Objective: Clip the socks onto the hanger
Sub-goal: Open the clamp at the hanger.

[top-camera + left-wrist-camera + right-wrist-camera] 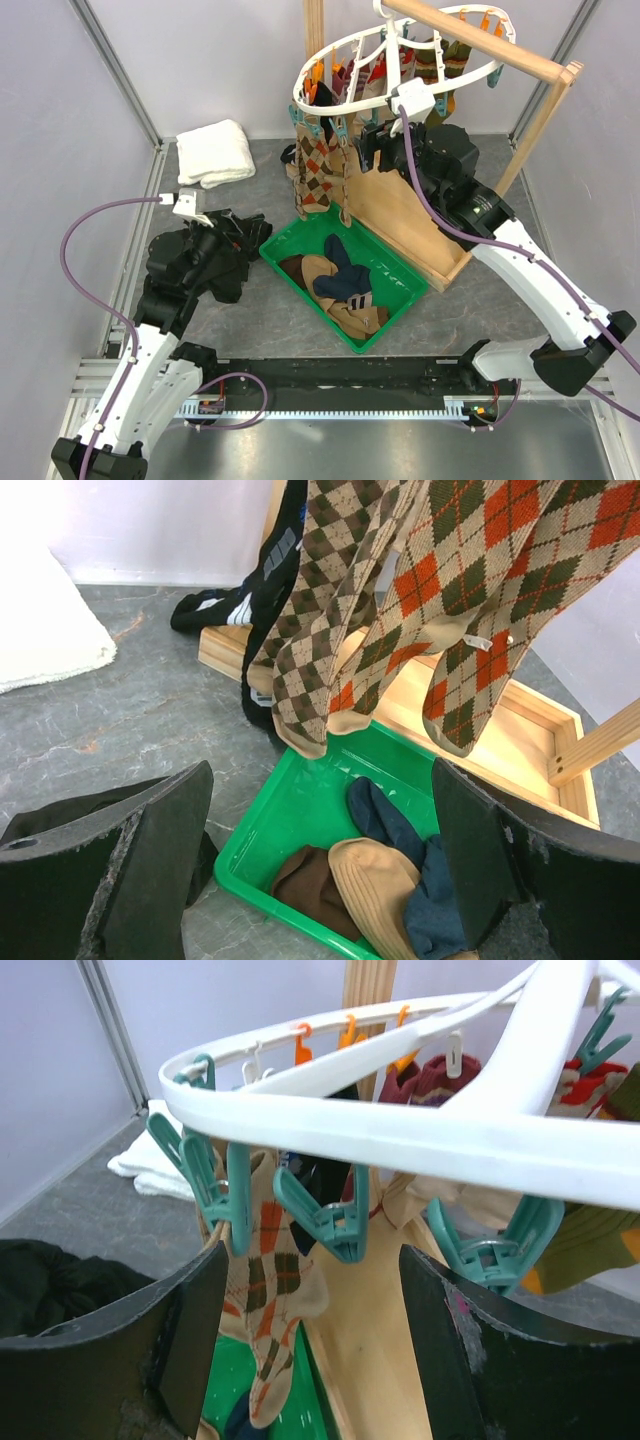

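Loose socks lie in a green tray (395, 300): a navy one (345, 262), a tan one (318, 272) and a brown one (293, 266). The left wrist view shows the same navy sock (400, 830), tan sock (375, 885) and brown sock (305, 880). The white oval hanger (330, 62) hangs from the wooden rail, with argyle socks (318, 170) clipped to it. My left gripper (235, 240) is open and empty, left of the tray and facing it (322, 780). My right gripper (372, 140) is open and empty just under the hanger rim (400, 1140), below a free teal clip (330, 1220).
A white towel (215, 152) lies at the back left. A black cloth heap (170, 255) sits under my left arm. The wooden stand's base (405, 215) lies behind the tray and its rail (480, 40) crosses overhead. Metal frame posts stand at the table's sides.
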{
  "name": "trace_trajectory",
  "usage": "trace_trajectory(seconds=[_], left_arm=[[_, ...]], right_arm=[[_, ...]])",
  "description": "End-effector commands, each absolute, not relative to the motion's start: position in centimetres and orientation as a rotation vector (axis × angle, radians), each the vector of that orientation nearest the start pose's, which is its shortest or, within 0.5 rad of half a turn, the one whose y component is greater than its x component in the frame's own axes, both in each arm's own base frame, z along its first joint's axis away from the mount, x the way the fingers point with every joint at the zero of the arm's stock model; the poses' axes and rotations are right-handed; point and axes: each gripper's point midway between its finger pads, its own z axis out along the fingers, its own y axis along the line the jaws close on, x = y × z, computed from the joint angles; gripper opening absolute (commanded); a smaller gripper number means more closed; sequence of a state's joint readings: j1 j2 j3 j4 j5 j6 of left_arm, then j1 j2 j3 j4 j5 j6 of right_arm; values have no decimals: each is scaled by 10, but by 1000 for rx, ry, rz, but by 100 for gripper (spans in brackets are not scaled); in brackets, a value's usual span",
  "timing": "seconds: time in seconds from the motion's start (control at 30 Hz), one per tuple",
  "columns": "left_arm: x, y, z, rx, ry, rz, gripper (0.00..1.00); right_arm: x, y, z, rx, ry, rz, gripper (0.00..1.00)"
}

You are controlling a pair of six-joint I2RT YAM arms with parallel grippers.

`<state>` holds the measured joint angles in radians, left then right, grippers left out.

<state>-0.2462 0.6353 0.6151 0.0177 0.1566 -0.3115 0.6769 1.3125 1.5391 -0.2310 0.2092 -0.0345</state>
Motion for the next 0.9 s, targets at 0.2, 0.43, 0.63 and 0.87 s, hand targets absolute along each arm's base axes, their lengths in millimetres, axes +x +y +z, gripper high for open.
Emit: trace_trajectory(seconds=[0.2,0.43,0.63,0.87], left_arm=[[278,-111,295,62,1563,-579,96],[277,-111,295,61,1565,-580,96],[277,-111,294,63,1568,-582,96],[277,-110,295,63,1566,-577,96]], right_arm=[[370,240,476,-341,1402,320,72],[376,241,479,-326,1383,301,68],[377,242,486,-319,1366,307,67],[380,243,487,-316,1371,303,58]])
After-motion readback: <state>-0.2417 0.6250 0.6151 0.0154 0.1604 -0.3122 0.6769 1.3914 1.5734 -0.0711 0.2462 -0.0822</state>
